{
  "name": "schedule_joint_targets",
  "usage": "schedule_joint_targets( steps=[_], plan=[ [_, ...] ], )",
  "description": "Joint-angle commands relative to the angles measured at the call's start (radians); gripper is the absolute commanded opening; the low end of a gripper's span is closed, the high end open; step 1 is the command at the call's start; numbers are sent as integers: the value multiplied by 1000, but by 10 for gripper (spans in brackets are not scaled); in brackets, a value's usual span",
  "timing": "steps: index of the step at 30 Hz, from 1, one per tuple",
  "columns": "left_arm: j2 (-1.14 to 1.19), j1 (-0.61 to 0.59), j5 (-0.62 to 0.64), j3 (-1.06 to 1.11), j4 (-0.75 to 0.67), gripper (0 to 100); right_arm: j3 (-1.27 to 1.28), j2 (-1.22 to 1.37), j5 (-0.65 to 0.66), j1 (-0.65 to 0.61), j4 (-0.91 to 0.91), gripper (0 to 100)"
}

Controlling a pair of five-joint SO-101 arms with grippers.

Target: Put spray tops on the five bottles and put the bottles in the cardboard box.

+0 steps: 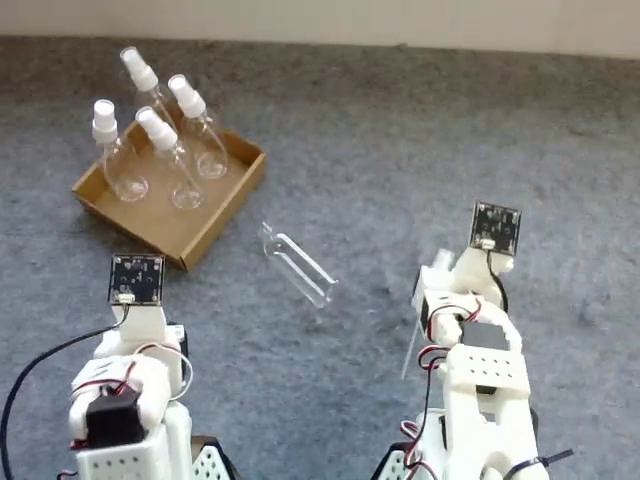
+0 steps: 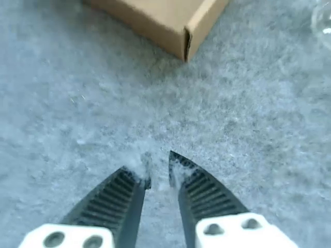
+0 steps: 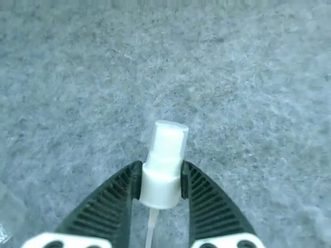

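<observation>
Carpet, grey and fuzzy, lies under both my claws. My right claw (image 3: 161,166) is clamped on a white spray top (image 3: 168,140), gripping it by the collar, nozzle head poking out past the fingertips and its thin dip tube trailing back between the jaws. My left claw (image 2: 159,169) hangs just over the carpet with only a narrow gap between the jaws and nothing in it, near one corner of the cardboard box (image 2: 170,20).

From the high view, the box (image 1: 130,222) sits ahead of my left arm with four capped bottles (image 1: 125,165) standing in it, clustered together. The fifth bottle (image 1: 298,265), clear and with no top, lies on its side on the carpet between the box and my right arm.
</observation>
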Motion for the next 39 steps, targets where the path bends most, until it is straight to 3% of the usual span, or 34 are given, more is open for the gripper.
schedule_joint_targets(
  steps=[1,5,11,14,20,26,31,39],
  plan=[
    [8,-7,-87,-171,57,7,-7,-7,-15,-41,-102,13],
    [102,-7,-170,-251,58,7,61,-13,-15,-48,-160,13],
    [483,5,-170,-513,68,8,122,-13,-12,-47,-271,13],
    [705,73,-167,-654,89,8,137,-13,-11,-45,-300,13],
    [1044,271,-150,-935,298,8,137,-13,-9,-48,-300,13],
    [1294,438,183,-1144,333,8,137,-13,-9,-48,-298,13],
    [1511,570,379,-1308,331,31,137,-13,-9,-48,-294,13],
    [1784,607,789,-1494,330,376,139,-13,-9,-47,-294,13]
  ],
)
